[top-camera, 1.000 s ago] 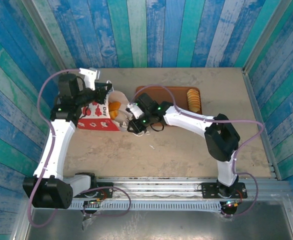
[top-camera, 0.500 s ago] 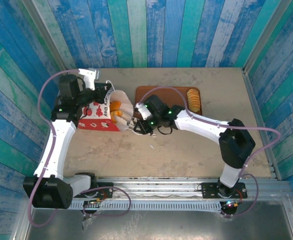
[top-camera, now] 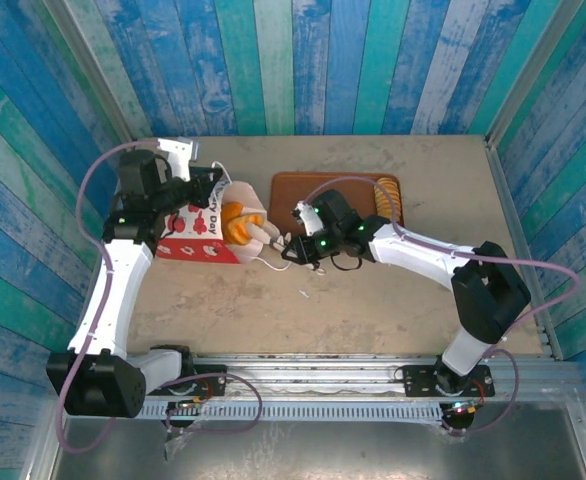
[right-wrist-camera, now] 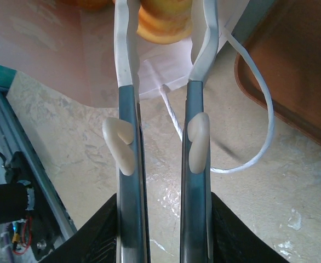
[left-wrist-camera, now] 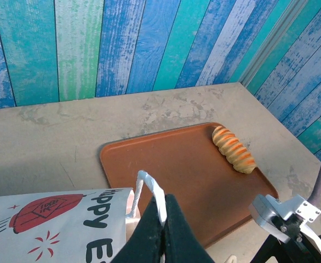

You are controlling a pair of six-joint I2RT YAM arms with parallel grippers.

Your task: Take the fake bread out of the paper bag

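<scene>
The left arm rises from its base at the near edge and folds over the far-left part of the table, its left gripper [left-wrist-camera: 161,219] with dark fingers pinched together on a white cord handle [left-wrist-camera: 149,189] of the small white paper bag with red pattern and lettering [top-camera: 201,228]. The bag lies on its side, its mouth turned toward the right arm, and golden-brown toy pastries [top-camera: 239,222] sit inside the mouth.

The right arm bends at the elbow near the right edge and stretches leftward low across the table. In the right wrist view its right gripper [right-wrist-camera: 162,33] has white-tipped fingers parted, set on either side of an orange-brown bun [right-wrist-camera: 163,19] at the bag's opening; whether they press it is hard to tell there. A second white cord handle [right-wrist-camera: 259,118] loops loose on the table beside them.

A flat brown rectangular tray [top-camera: 303,190] lies just beyond the right gripper, carrying a ridged golden loaf [left-wrist-camera: 234,149] at its far right end.

The table [top-camera: 353,310] is a mottled beige surface, walled by blue and teal painted planks [top-camera: 303,60], with a metal rail [top-camera: 313,365] along the near edge.
</scene>
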